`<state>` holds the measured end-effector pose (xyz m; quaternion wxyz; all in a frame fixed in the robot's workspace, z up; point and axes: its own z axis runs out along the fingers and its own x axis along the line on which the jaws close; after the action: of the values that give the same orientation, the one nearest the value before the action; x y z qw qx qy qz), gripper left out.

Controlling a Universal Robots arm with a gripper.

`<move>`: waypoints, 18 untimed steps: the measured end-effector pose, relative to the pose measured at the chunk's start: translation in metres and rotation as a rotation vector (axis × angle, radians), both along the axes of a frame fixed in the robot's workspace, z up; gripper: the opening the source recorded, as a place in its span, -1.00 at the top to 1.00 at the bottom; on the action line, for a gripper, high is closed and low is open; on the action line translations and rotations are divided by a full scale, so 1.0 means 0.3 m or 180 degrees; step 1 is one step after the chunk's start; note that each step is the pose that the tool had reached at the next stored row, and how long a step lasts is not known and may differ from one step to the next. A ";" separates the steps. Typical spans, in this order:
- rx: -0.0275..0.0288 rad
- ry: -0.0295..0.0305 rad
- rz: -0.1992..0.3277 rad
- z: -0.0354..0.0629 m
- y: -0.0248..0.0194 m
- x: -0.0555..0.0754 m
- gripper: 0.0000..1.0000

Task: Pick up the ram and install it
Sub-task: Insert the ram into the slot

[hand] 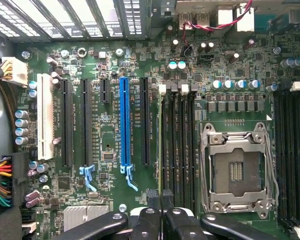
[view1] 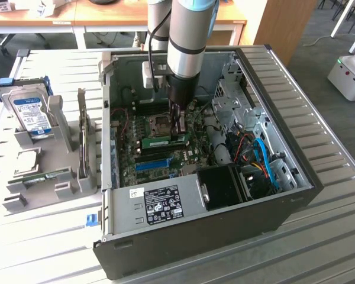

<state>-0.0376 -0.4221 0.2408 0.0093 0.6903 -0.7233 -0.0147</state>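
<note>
The ram point(view1: 158, 142) is a thin green stick standing on edge inside the open computer case point(view1: 296, 198), in line with the black memory slots point(hand: 182, 145) beside the CPU socket point(hand: 237, 170). In the wrist view the ram point(hand: 160, 145) shows edge-on as a narrow green strip running along the slot nearest the black expansion slot. My gripper point(view1: 178, 135) reaches straight down into the case. Its black fingers point(hand: 151, 212) are shut on the ram's near end, and the gripper point(hand: 161, 202) hides that end. Whether the stick is fully down in the slot I cannot tell.
A long blue expansion slot point(hand: 124, 125) and black and white slots lie beside the memory slots. Cables and drive bays point(view1: 257, 157) crowd the case at the exterior view's right. Outside the case, a grey holder point(view1: 53, 118) carries a hard drive point(view1: 29, 112) and another green stick point(view1: 41, 177).
</note>
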 end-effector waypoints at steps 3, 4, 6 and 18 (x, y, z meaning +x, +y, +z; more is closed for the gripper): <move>0.0000 0.0000 0.0000 -0.001 0.000 -0.001 0.76; 0.0000 0.0000 0.0000 -0.001 0.000 -0.002 0.76; 0.0000 0.0000 0.0000 -0.001 0.000 -0.004 0.76; 0.0001 0.0000 0.0000 -0.002 0.007 -0.010 0.76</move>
<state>-0.0404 -0.4199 0.2402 0.0092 0.6903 -0.7233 -0.0147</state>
